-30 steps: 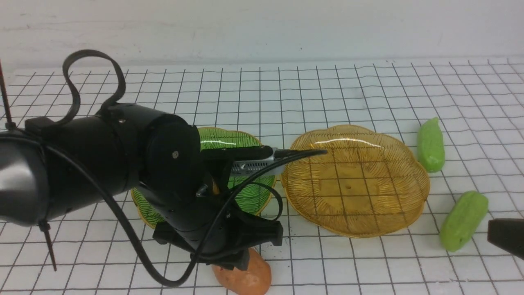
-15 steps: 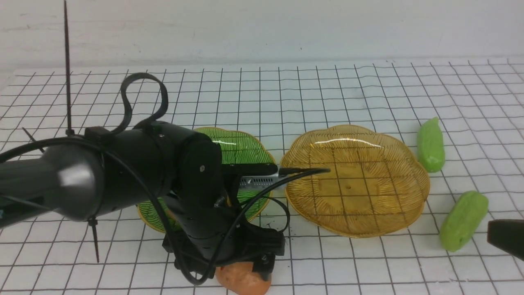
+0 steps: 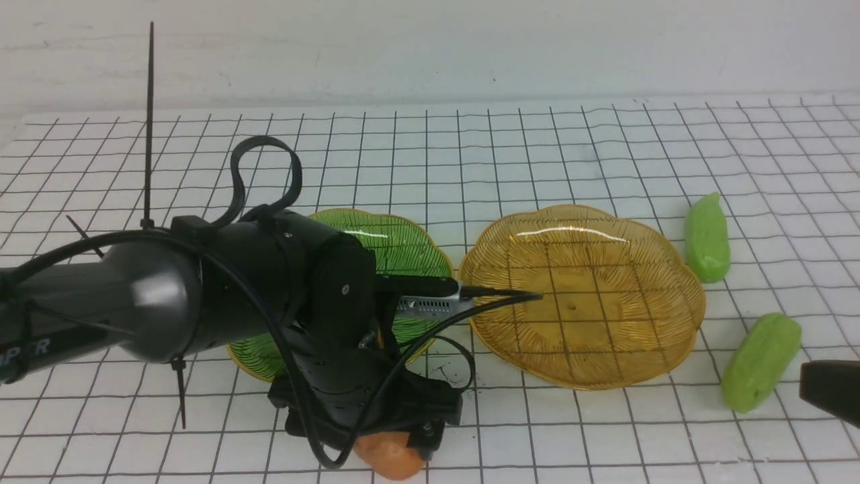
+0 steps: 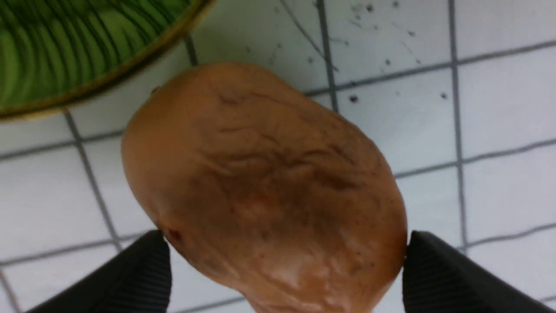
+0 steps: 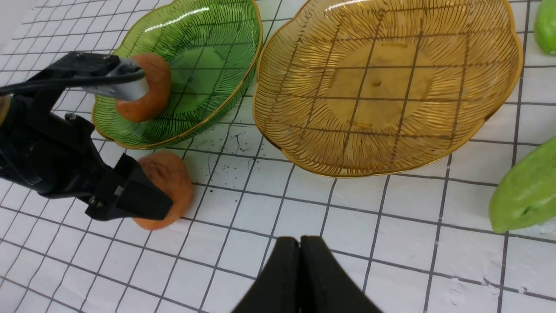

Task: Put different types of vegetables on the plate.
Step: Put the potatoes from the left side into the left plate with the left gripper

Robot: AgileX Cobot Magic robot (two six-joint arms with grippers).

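Two black arms, glossy and strung with cable.

The left arm [image 3: 154, 309] is a fat, shiny black tube with faint white lettering [image 3: 27, 353] low on its side and a small silver screw [image 3: 345, 289] on the round joint cap. Thin black cables [image 3: 521, 294] trail off it, a flat strap [image 3: 265, 140] curls in a loop, and long zip-tie tails [image 3: 148, 121] poke out. A silver vented camera box [image 3: 430, 307] rides the wrist. The left gripper [image 4: 282, 261] has finely ribbed black fingers [image 4: 139, 278]. The right gripper [image 5: 299, 243] shows as two smooth matte black wedges.

Forward-facing front overview; two downward wrist views, potato [image 4: 265, 187] shared.
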